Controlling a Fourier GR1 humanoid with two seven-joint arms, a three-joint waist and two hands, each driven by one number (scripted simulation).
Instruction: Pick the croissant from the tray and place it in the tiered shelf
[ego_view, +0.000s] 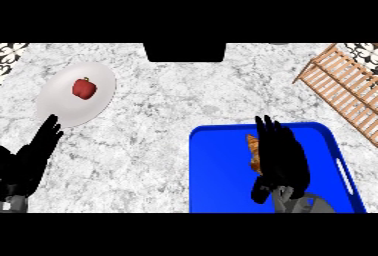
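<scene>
Head view: marble counter (170, 100) seen from steeply above. Blue tray (221, 170) sits lower right, w/ a white handle slot along its right side. The croissant (253, 150) lies in the tray, toward its upper middle. Only a thin orange-brown strip of it shows, since the rest is hidden under the right hand (284, 160).

The right hand comes in from the bottom edge over the tray. Its fingers are stretched out straight toward the tray's far rim, not curled round the croissant, and the thumb sticks out lower left. Can't tell whether the palm touches the croissant or only hangs above it.

Tiered shelf (343, 80), made of light wood slats, stands top right at an angle, off the tray and well apart from the croissant.

Left hand (29, 160) rests at the lower left edge, fingers straight and pointing up, holding nothing, tips just below a white plate (59, 100). A red pepper (84, 88) lies on the plate's upper part.

A dark block (184, 51) sits at top centre, at the counter's far edge.
</scene>
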